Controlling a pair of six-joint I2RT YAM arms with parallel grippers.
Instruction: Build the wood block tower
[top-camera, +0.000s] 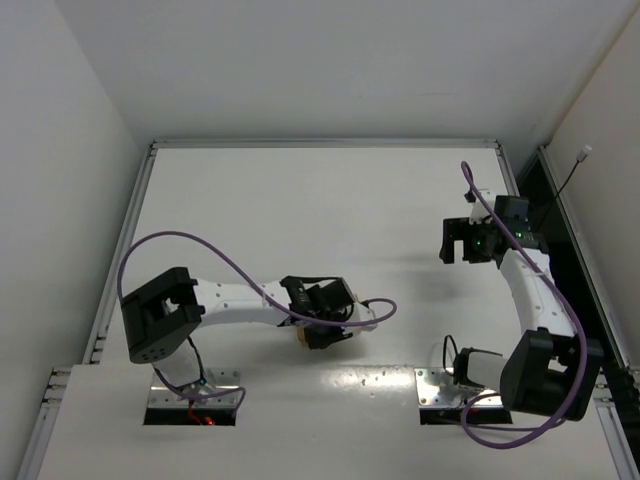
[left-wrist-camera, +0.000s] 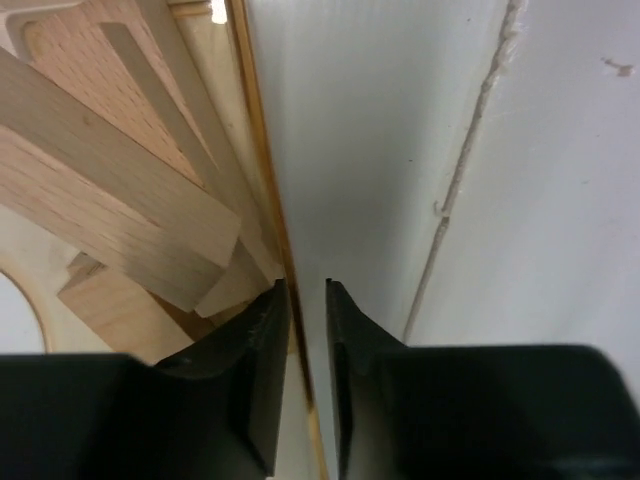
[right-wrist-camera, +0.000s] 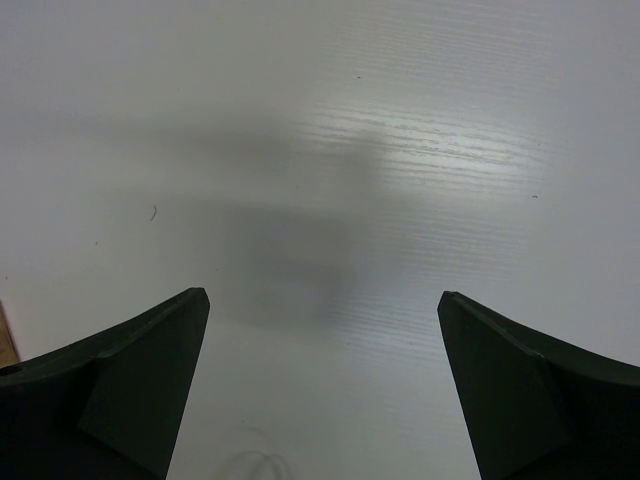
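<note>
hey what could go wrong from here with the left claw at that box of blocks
The left claw straddles the thin wall of the wooden box, not one of the wood blocks. Pinching there may tip or drag the box and spill them. The thin wall could also slip free. The right claw hangs open over bare table, likely too far off to steady anything.

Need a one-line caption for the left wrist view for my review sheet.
Left gripper, jaws narrowly apart, straddles the wooden box wall, with wood blocks piled inside.
</note>
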